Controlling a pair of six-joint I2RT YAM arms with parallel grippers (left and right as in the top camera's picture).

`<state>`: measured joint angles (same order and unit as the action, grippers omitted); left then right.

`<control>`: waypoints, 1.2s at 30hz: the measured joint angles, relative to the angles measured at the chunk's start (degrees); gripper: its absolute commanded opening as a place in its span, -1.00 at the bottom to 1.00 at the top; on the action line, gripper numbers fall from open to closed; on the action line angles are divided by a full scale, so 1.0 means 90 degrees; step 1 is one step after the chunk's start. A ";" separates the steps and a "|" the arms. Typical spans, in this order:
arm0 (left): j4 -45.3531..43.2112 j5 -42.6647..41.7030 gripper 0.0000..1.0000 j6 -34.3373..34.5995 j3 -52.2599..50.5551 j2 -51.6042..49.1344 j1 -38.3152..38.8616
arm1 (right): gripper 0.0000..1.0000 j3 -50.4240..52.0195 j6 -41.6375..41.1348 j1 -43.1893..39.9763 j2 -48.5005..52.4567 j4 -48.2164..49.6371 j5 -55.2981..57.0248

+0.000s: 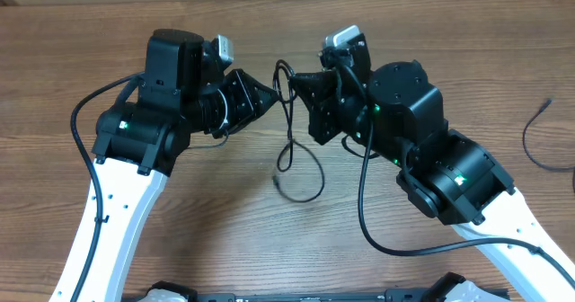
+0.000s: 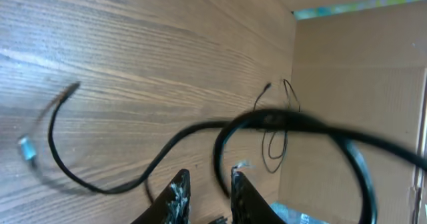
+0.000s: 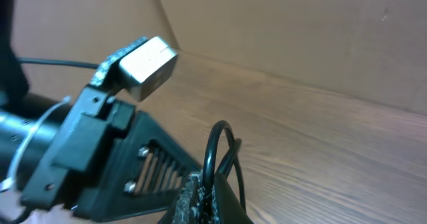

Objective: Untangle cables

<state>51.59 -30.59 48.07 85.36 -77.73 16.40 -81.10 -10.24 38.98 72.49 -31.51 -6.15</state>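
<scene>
A thin black cable (image 1: 289, 140) hangs between the two grippers and dangles above the wooden table (image 1: 180, 14), ending in a loop with a small plug. My right gripper (image 1: 295, 82) is shut on it. In the right wrist view the cable (image 3: 217, 144) rises in a loop out of the pinched fingertips of the right gripper (image 3: 207, 191). My left gripper (image 1: 274, 97) faces it from the left, almost touching. The left wrist view shows the left gripper (image 2: 208, 177) open by a narrow gap. The cable (image 2: 100, 184) curves just past its fingertips and is not gripped.
A second black cable (image 1: 536, 136) lies apart at the table's far right, and it is small and distant (image 2: 273, 141) in the left wrist view. A brown cardboard wall (image 3: 300, 31) stands behind the table. The left arm's wrist camera (image 3: 143, 61) is close in front of the right gripper.
</scene>
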 measured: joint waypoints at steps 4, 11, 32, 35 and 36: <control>-0.0078 0.0053 -0.56 0.0000 0.0000 0.0000 0.0000 | -0.93 0.0000 -0.0027 0.0002 0.0000 0.0010 -0.0238; -0.0097 0.0194 -0.60 0.0000 0.0000 0.0000 0.0000 | -0.93 0.0000 -0.0056 0.0002 0.0000 0.0039 -0.0471; -0.0112 0.0362 -0.92 -0.0231 0.0000 0.0000 0.0002 | 0.81 0.0000 -0.0017 0.0000 0.0000 0.0073 -0.0821; -0.0109 0.0277 -0.92 -0.0418 0.0000 0.0000 0.0002 | 0.85 0.0000 0.0124 0.0000 0.0000 -0.0126 -0.0821; -0.0095 0.0257 -0.92 -0.0464 0.0000 0.0000 0.0002 | 0.77 0.0000 0.0158 0.0002 0.0000 -0.0151 -0.0821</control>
<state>50.74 -28.27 43.90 85.36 -77.73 16.43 -81.10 -8.82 39.00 72.49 -32.86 -13.54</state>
